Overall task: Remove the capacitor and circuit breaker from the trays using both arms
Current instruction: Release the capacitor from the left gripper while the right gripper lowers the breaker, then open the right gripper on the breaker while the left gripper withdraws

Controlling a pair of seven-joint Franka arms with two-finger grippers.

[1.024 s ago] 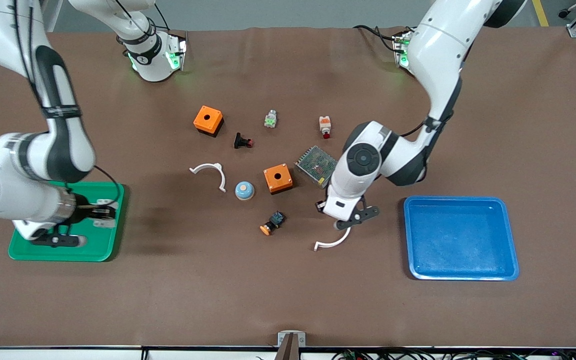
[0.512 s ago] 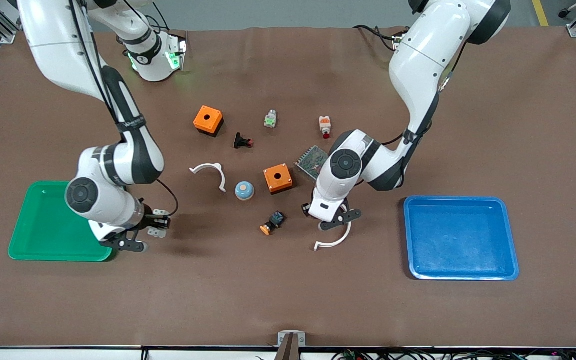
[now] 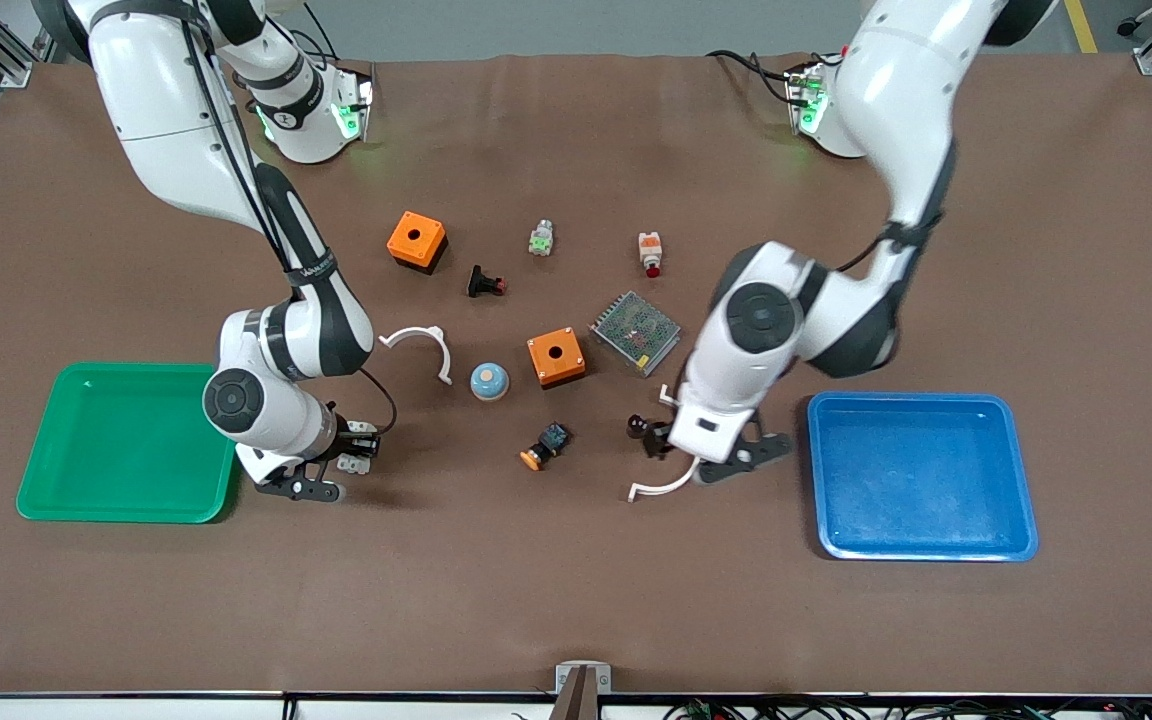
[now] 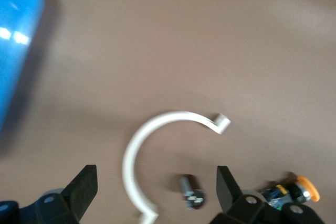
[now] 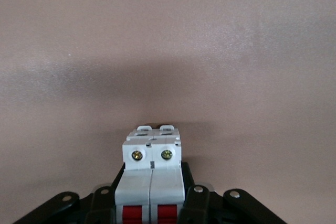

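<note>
The breaker [image 5: 151, 171], a light-grey block with red levers, is held in my right gripper [image 5: 151, 205], which is shut on it. In the front view this gripper [image 3: 341, 462] hangs over bare table just beside the green tray [image 3: 126, 512], with the breaker [image 3: 356, 452] sticking out of it. The capacitor [image 4: 191, 196], a tiny black cylinder with pale dots, lies on the table between the open fingers of my left gripper [image 4: 156, 190], close to one fingertip. A white curved clip [image 4: 142, 145] lies there too. In the front view my left gripper [image 3: 701, 455] is over that clip [image 3: 661, 488].
A blue tray [image 3: 921, 545] stands toward the left arm's end. A black switch with an orange cap [image 3: 544, 445], a blue dome [image 3: 489, 381], two orange boxes [image 3: 556, 357], a mesh-covered unit [image 3: 636, 332] and a second white clip [image 3: 421, 340] lie mid-table.
My right gripper has carried the breaker from over the green tray out over the bare table beside it. My left gripper has shifted toward the blue tray.
</note>
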